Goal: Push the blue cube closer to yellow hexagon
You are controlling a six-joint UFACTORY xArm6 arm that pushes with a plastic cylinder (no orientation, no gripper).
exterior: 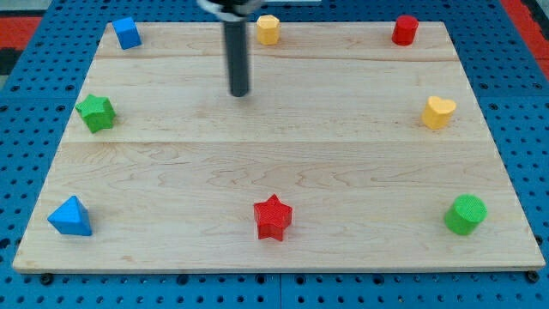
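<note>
Near the view's top, my tip (239, 93), a bare rod with no pincer, is hovering between the blue plastic cube (127, 33) and yellow plastic hexagon (268, 28); approach step, next circling left behind the cube

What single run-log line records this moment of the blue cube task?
tip: between blue cube and yellow hexagon, touching neither | blue cube: top left corner of board | yellow hexagon: top edge | step: push not begun

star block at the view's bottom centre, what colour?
Red: the red star, plain in the camera view, the only one there is.
</note>
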